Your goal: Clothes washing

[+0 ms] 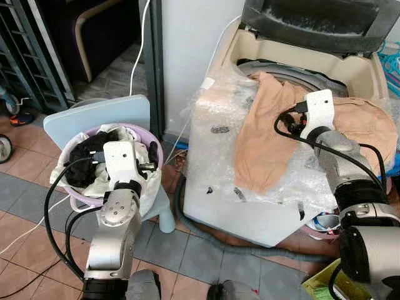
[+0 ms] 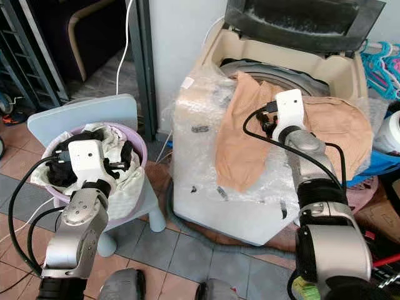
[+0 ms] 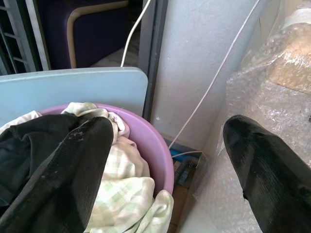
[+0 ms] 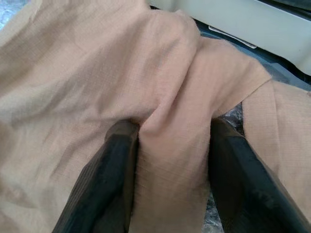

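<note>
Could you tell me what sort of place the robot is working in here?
Probably a home laundry corner: a top-loading washing machine with its lid up, a beige garment draped over its rim, and a purple basin heaped with clothes on a small chair, on a tiled floor.

left claw (image 3: 160, 170) fingers spread | right claw (image 4: 170, 145) fingers apart
</note>
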You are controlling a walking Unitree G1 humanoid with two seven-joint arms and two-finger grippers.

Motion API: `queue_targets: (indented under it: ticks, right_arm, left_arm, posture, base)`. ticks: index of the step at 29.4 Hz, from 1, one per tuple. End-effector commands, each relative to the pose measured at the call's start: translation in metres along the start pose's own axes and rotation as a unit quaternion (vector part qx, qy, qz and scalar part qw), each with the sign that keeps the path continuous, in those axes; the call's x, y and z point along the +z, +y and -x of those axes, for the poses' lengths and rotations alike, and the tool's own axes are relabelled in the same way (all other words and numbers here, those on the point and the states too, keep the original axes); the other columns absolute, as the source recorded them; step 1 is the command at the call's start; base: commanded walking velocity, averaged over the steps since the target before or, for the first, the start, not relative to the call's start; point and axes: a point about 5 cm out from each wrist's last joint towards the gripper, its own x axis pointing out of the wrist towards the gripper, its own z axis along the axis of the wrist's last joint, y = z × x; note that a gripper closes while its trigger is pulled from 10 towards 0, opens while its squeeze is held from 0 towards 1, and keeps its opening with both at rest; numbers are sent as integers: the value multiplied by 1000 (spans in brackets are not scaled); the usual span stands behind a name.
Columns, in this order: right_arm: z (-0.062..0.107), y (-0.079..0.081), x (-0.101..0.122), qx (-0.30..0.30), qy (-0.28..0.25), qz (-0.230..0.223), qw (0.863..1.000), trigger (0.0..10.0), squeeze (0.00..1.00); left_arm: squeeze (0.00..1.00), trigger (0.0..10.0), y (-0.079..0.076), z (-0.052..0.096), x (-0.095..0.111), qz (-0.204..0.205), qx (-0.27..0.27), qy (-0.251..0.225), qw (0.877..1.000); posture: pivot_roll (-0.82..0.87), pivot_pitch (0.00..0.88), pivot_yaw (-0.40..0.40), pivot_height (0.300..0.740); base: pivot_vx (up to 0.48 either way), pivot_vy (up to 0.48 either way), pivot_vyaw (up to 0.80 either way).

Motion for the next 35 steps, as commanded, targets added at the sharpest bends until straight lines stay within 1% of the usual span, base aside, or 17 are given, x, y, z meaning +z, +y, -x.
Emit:
queue_targets:
  ticks: [1, 3, 5, 11, 16, 19, 21, 24, 25, 27, 29, 30, 31, 32, 33, 34, 35]
  right_arm:
    - [0, -10, 0, -26, 15, -29, 999, 0, 0]
    - [-3, -11, 3, -30, 22, -44, 998, 0, 0]
    - [-4, -12, 7, -32, 17, -43, 998, 0, 0]
    - [-8, -15, 34, -47, -34, -55, 997, 0, 0]
    - [-11, -12, 49, -35, -49, -45, 997, 0, 0]
    - [-11, -16, 74, -45, -79, -29, 995, 0, 0]
    - [-8, -24, 100, -72, -123, -27, 989, 0, 0]
    - [-2, -32, 131, -98, -187, -36, 977, 0, 0]
    - [2, -34, 147, -100, -217, -42, 970, 0, 0]
    - [3, -33, 152, -98, -225, -41, 969, 0, 0]
    - [0, -29, 151, -93, -212, -27, 972, 0, 0]
    - [-1, -28, 147, -97, -201, -14, 975, 3373, 0]
    - [-2, -27, 145, -101, -194, -6, 976, 3373, 0]
    - [-4, -27, 139, -106, -178, 7, 978, 10000, 0]
    - [-5, -27, 135, -109, -168, 15, 980, 10000, 0]
    - [-9, -24, 120, -97, -126, 40, 987, 10000, 0]
    - [-11, -23, 98, -87, -77, 57, 992, 10000, 494]
  left_arm:
    - [0, 10000, -3, 0, 0, 0, -2, 3, 1000]
    - [0, 10000, -3, 1, 0, 0, -1, 4, 1000]
    - [0, 10000, -3, 1, 0, -1, -1, 4, 1000]
    - [0, 10000, -3, 1, 0, -2, 0, 7, 1000]
    - [0, 10000, -4, 1, -1, -2, -2, 9, 1000]
    - [0, 10000, -4, 0, -1, -2, -2, 8, 1000]
    - [0, 10000, -4, -1, 0, -2, -1, 8, 1000]
    - [0, 10000, -4, -1, 0, -2, 0, 7, 1000]
    - [0, 10000, -4, -1, 0, -2, 0, 7, 1000]
    - [0, 10000, -4, -1, 0, -2, 0, 8, 1000]
    - [0, 10000, -4, -1, -1, -2, 1, 8, 1000]
    - [0, 10000, -4, -1, -1, -2, 2, 8, 1000]
    - [0, 10000, -4, -2, -1, -2, 3, 8, 1000]
    - [0, 10000, -4, -2, -1, -2, 3, 8, 1000]
    - [0, 10000, -4, -2, -1, -2, 4, 8, 1000]
    - [0, 10000, -4, -2, -1, -2, 4, 8, 1000]
    - [0, 10000, -4, -2, 0, -4, 3, 7, 1000]
  posture:
    - [26, 117, -55, 740]
    - [28, 119, -55, 740]
    - [29, 119, -55, 740]
    - [30, 121, -55, 740]
    - [31, 119, -56, 740]
    - [32, 116, -59, 740]
    - [34, 113, -62, 740]
    - [35, 112, -62, 740]
    - [37, 108, -65, 740]
    - [37, 108, -65, 740]
    - [42, 104, -69, 740]
    - [43, 103, -69, 740]
    - [43, 103, -69, 740]
    - [44, 102, -69, 740]
    - [44, 102, -69, 740]
    - [46, 100, -68, 740]
    - [49, 100, -67, 740]
  base:
    - [0, 0, 0]
    - [0, 0, 0]
    - [0, 0, 0]
    - [0, 0, 0]
    - [0, 0, 0]
    - [0, 0, 0]
    - [0, 0, 0]
    - [0, 0, 0]
    - [0, 0, 0]
    - [0, 0, 0]
    - [0, 0, 0]
    - [0, 0, 0]
    - [0, 0, 0]
    - [0, 0, 0]
    - [0, 0, 0]
    - [0, 0, 0]
    - [0, 0, 0]
